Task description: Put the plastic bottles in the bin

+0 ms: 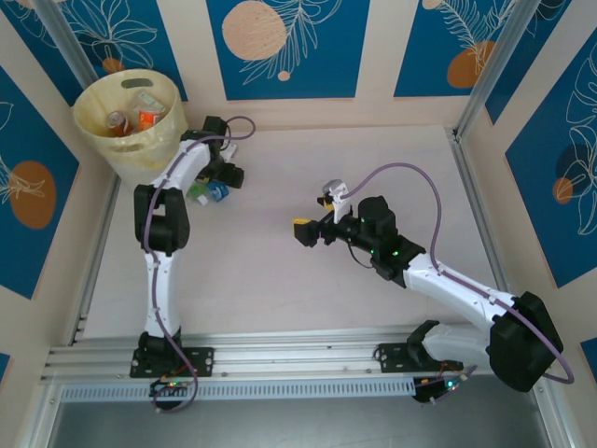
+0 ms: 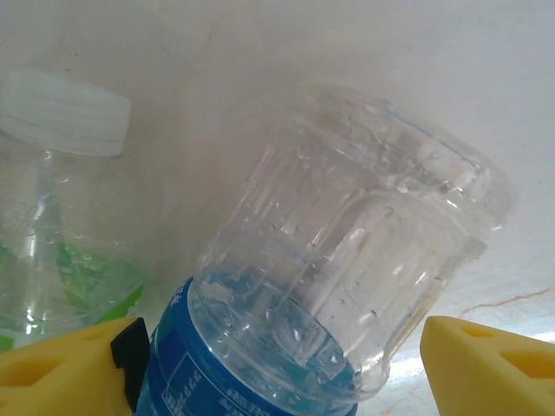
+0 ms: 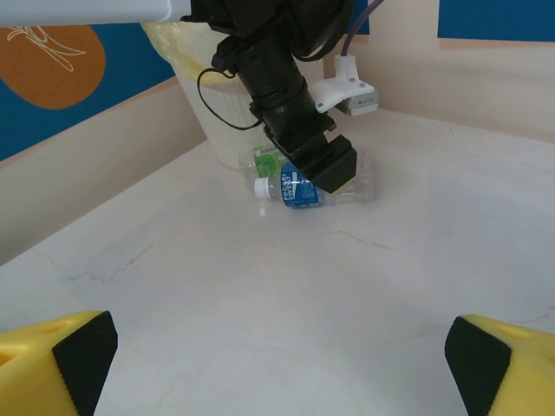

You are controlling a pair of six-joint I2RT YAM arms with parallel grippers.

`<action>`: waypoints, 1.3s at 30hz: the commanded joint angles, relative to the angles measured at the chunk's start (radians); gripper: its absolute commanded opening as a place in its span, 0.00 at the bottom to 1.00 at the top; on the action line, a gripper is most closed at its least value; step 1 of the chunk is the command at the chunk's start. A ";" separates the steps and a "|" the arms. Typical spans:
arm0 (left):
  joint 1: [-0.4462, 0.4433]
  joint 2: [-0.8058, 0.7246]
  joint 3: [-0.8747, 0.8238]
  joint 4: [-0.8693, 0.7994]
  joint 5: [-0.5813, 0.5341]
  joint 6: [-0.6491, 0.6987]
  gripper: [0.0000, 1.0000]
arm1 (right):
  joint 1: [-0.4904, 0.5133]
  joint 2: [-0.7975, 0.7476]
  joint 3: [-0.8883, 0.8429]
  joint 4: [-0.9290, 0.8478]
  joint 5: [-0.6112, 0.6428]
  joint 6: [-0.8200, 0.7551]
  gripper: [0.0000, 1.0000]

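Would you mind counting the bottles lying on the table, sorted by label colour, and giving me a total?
Blue-label bottle: 1
Green-label bottle: 1
Total: 2

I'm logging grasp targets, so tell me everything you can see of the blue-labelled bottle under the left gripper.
The blue-labelled bottle is small and made of clear ribbed plastic, with a printed blue label around its middle and droplets inside. Its body looks uncrushed. It lies on its side on the table, close beside the green-labelled bottle, near the bin. The left gripper straddles it with jaws open, one yellow finger clear of it.
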 commanded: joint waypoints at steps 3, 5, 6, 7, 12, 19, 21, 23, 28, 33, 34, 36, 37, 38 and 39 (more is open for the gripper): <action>-0.009 0.032 -0.047 0.001 0.030 0.012 0.82 | 0.009 0.002 0.015 0.008 0.011 -0.023 1.00; -0.011 0.045 -0.054 0.006 0.023 0.015 0.81 | 0.009 0.002 0.016 0.009 0.012 -0.024 1.00; -0.013 0.050 -0.060 0.009 0.029 0.019 0.80 | 0.009 0.004 0.015 0.010 0.013 -0.024 1.00; -0.014 0.054 -0.064 0.012 0.032 0.024 0.80 | 0.009 0.004 0.017 0.011 0.011 -0.024 1.00; -0.026 0.059 -0.082 0.034 0.015 0.044 0.74 | 0.009 0.014 0.022 0.013 0.010 -0.023 1.00; -0.050 -0.031 -0.119 0.084 0.036 0.030 0.50 | 0.010 0.029 0.036 0.013 0.006 -0.029 0.99; -0.063 -0.100 -0.133 0.111 0.042 0.018 0.48 | 0.009 0.032 0.042 0.013 0.009 -0.035 1.00; -0.077 -0.184 -0.132 0.129 0.055 0.006 0.47 | 0.009 0.038 0.051 0.011 0.011 -0.038 1.00; -0.076 -0.367 -0.079 0.172 0.066 -0.057 0.47 | 0.011 0.058 0.072 0.008 0.002 -0.031 1.00; -0.045 -0.390 0.165 0.085 -0.007 -0.046 0.48 | 0.012 0.071 0.075 0.014 -0.006 -0.015 1.00; -0.032 -0.387 0.207 0.088 -0.014 -0.048 0.48 | 0.013 0.071 0.075 0.015 -0.007 -0.012 1.00; -0.008 -0.373 0.302 0.085 -0.025 -0.058 0.48 | 0.016 0.070 0.074 0.012 -0.008 -0.009 1.00; 0.002 -0.363 0.343 0.085 -0.026 -0.059 0.48 | 0.018 0.068 0.074 0.011 -0.006 -0.010 1.00; 0.012 -0.350 0.389 0.088 -0.027 -0.057 0.48 | 0.019 0.067 0.073 0.008 -0.004 -0.010 1.00; 0.023 -0.333 0.435 0.092 -0.029 -0.052 0.48 | 0.022 0.064 0.070 0.006 -0.002 -0.010 1.00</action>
